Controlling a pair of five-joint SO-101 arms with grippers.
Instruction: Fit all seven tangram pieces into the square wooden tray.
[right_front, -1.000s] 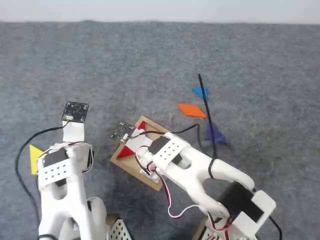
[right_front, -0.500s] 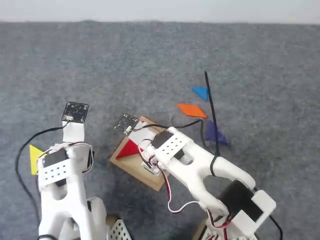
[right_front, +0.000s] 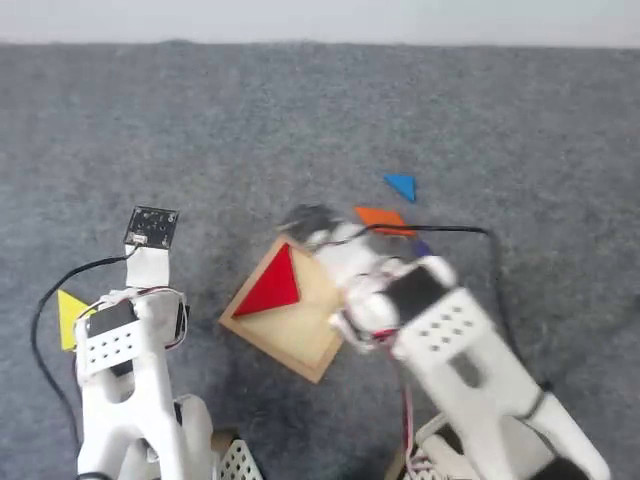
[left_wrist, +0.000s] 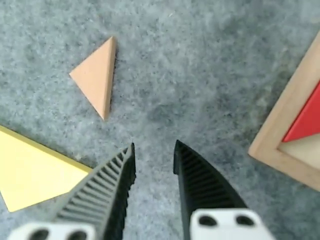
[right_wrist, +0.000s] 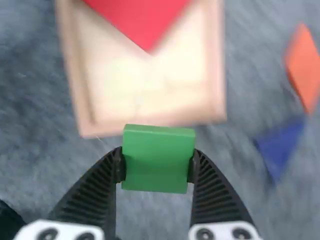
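The square wooden tray (right_front: 300, 330) lies at the table's middle with a red triangle (right_front: 270, 285) in its far left half. My right gripper (right_wrist: 158, 152) is shut on a green square (right_wrist: 158, 157), held just outside the tray's rim (right_wrist: 215, 65). The right arm (right_front: 430, 320) stands over the tray's right corner. My left gripper (left_wrist: 152, 152) hangs open over bare carpet, with a tan triangle (left_wrist: 97, 75) ahead of it, a yellow triangle (left_wrist: 35, 172) beside it and the tray's corner (left_wrist: 280, 135) on the other side.
An orange parallelogram (right_front: 380, 217) and a blue triangle (right_front: 401, 185) lie beyond the tray. A dark blue piece (right_wrist: 280, 142) lies near the orange one (right_wrist: 302, 65). The yellow triangle (right_front: 68, 315) lies at the left arm's outer side. Grey carpet covers the table.
The right arm has risen and shifted a little to the right, uncovering the red triangle and the tray's floor. The left arm has kept still.
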